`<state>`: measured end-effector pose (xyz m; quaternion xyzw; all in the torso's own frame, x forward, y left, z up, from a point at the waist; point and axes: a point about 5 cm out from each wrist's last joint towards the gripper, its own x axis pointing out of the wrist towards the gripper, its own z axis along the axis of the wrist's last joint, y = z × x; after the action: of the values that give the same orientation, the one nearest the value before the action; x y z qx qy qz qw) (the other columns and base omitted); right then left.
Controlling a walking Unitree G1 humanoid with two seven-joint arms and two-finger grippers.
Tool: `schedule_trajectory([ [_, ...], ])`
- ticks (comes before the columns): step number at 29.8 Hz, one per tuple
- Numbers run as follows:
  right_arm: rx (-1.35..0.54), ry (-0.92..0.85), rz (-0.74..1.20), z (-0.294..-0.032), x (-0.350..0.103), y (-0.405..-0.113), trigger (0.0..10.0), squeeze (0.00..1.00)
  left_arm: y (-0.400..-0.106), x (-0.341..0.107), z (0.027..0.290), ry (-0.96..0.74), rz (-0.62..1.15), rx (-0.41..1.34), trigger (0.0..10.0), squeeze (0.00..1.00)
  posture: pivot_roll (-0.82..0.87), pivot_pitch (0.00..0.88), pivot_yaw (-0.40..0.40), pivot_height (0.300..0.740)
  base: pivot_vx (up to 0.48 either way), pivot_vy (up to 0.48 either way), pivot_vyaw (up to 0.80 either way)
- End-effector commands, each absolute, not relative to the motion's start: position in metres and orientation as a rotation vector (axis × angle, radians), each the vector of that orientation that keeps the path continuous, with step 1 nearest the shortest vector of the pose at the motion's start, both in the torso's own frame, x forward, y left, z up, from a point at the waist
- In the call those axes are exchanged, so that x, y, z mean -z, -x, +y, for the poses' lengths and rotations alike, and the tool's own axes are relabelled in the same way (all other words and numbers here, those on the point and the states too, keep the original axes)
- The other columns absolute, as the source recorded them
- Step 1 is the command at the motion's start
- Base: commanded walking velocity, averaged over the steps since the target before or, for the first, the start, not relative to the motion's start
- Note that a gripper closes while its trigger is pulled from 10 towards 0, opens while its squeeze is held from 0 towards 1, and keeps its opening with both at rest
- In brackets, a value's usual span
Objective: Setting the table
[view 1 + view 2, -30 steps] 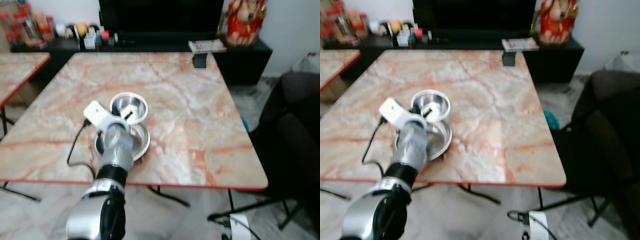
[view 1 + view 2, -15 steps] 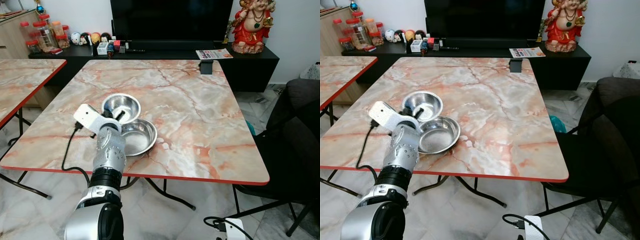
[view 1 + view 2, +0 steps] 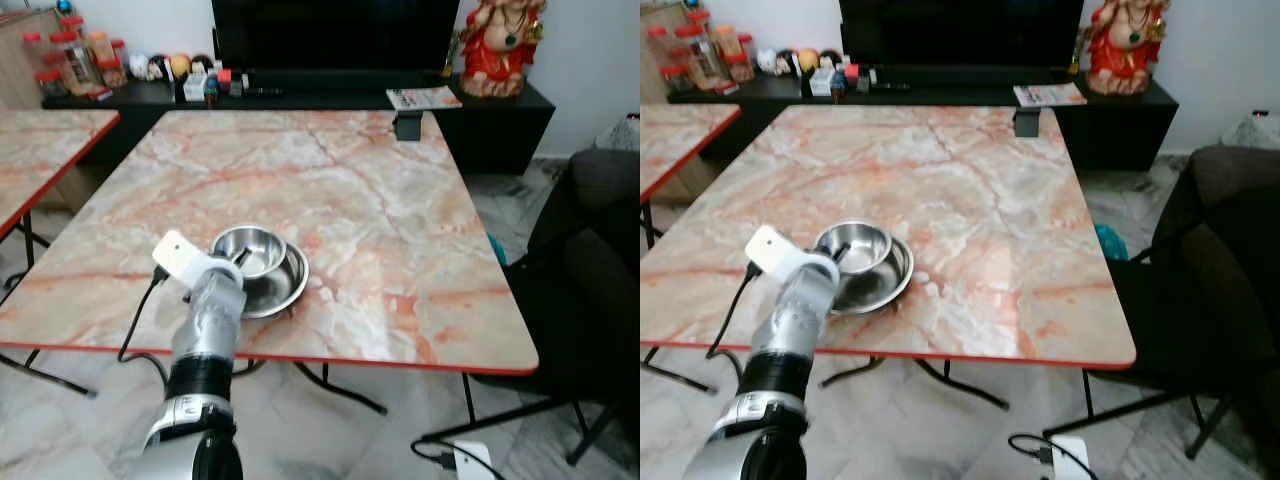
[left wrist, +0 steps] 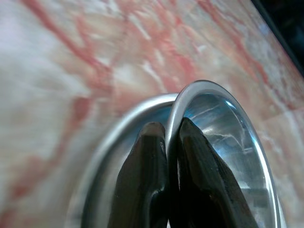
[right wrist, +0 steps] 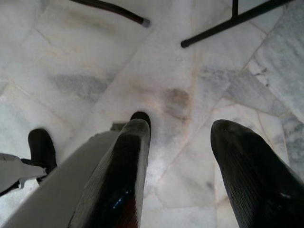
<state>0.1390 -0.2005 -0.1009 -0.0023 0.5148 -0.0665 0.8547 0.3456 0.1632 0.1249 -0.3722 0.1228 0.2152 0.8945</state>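
Small bowl [image 4: 223, 142] rim pinched by left gripper [image 4: 171, 135], above larger bowl [image 3: 285, 290].

a square table [image 3: 400, 200] with a pink-veined marble top and thin red edge stands on black folding legs over a pale grey marble floor [image 5: 85, 57]. at nine o'clock a second matching table [image 3: 40, 150] shows in part. at twelve o'clock a low black cabinet [image 3: 480, 115] runs along a white wall [image 3: 590, 50], bearing a dark television [image 3: 330, 35], a red figurine [image 3: 500, 45], a magazine [image 3: 422, 97] and jars [image 3: 75, 60]. a dark sofa [image 3: 590, 250] sits at three o'clock.
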Motion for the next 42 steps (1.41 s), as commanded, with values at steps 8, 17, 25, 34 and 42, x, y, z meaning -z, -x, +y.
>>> schedule_trajectory([
  [8, 0.124, 0.009, 1.112, -0.198, 0.105, -0.129, 10.0, 0.00, -0.333, -0.144, 0.157, 0.734, 0.284, -0.329, 10.0, 0.00, -0.06, 0.000, 0.017, 0.740, 0.000, 0.000, 0.00],
  [17, 0.126, 0.004, 1.109, -0.198, 0.104, -0.132, 10.0, 0.00, -0.334, -0.144, 0.143, 0.735, 0.335, -0.294, 10.0, 0.00, -0.07, 0.000, 0.020, 0.740, 0.000, 0.000, 0.00],
  [25, 0.141, -0.005, 1.099, -0.199, 0.103, -0.134, 10.0, 0.00, -0.339, -0.140, 0.142, 0.698, 0.341, -0.317, 10.0, 0.00, -0.08, 0.000, 0.025, 0.740, 0.000, 0.000, 0.00],
  [34, 0.145, -0.011, 1.101, -0.197, 0.103, -0.133, 10.0, 0.00, -0.340, -0.140, 0.144, 0.698, 0.331, -0.350, 10.0, 0.00, -0.08, 0.000, 0.025, 0.740, 0.000, 0.000, 0.00],
  [42, 0.145, -0.013, 1.096, -0.197, 0.103, -0.135, 10.0, 0.00, -0.340, -0.141, 0.153, 0.705, 0.310, -0.423, 10.0, 0.00, -0.08, 0.000, 0.022, 0.740, 0.000, 0.000, 0.00],
])
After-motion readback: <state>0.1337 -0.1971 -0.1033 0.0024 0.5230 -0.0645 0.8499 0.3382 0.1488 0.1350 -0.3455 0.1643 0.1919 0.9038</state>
